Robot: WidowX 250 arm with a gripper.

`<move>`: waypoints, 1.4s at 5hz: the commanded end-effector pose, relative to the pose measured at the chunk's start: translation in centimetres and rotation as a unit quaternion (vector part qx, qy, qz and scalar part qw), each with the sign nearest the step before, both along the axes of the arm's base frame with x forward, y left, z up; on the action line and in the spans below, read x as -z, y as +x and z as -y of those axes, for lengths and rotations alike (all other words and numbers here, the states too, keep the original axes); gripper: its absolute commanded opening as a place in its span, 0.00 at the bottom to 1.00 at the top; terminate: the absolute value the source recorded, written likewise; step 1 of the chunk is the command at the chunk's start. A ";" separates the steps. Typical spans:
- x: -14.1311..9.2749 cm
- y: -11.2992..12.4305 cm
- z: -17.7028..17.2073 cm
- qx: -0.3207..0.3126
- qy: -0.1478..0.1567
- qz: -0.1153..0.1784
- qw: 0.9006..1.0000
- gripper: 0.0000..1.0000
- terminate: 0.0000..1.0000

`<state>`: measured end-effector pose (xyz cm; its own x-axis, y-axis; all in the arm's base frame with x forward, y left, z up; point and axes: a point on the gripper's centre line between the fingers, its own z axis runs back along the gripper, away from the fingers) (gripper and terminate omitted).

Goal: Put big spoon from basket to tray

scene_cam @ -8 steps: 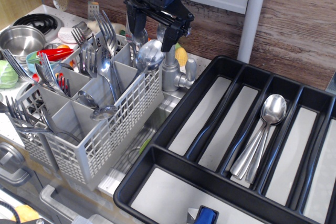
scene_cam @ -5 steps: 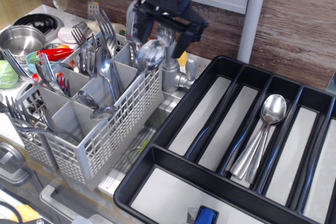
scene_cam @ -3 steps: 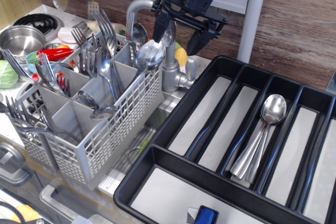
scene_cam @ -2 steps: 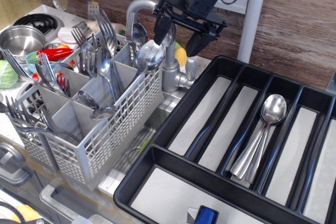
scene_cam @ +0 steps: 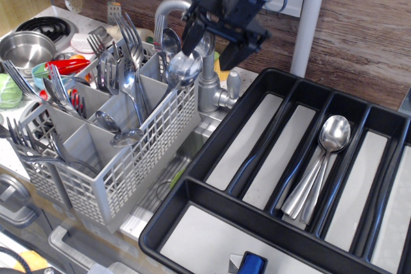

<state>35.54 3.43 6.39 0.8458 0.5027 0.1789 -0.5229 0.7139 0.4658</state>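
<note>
The big spoon [scene_cam: 183, 67] stands bowl-up in the back right compartment of the grey lattice basket [scene_cam: 122, 165], among forks and narrower spoons. My gripper [scene_cam: 211, 45] hangs open and empty just above and to the right of the spoon's bowl, its left finger [scene_cam: 191, 35] close over the bowl and its right finger [scene_cam: 232, 53] past the basket's edge. The black tray [scene_cam: 192, 181] lies to the right, with several spoons [scene_cam: 321, 162] in one long compartment.
A steel faucet [scene_cam: 207, 88] rises right behind the basket, under the gripper. A pot [scene_cam: 26, 46] and dishes sit at the left. A white post [scene_cam: 309, 17] stands behind the tray. A blue object [scene_cam: 252, 264] lies in the tray's crosswise compartment.
The gripper swung right from over the basket's back, tilting, then dropped slightly back left toward the big spoon's bowl. It stayed open. The cutlery has not moved.
</note>
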 end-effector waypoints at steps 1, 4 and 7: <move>-0.7 0.2 -2.0 0.001 -0.014 0.030 0.999 1.00 0.00; 0.3 0.5 -4.1 0.017 -0.022 0.038 0.999 0.00 0.00; -1.2 -1.3 -3.9 0.013 0.035 0.040 0.999 0.00 0.00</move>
<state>32.76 7.87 5.42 0.8607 0.4586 0.2210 -0.4999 0.6795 0.5369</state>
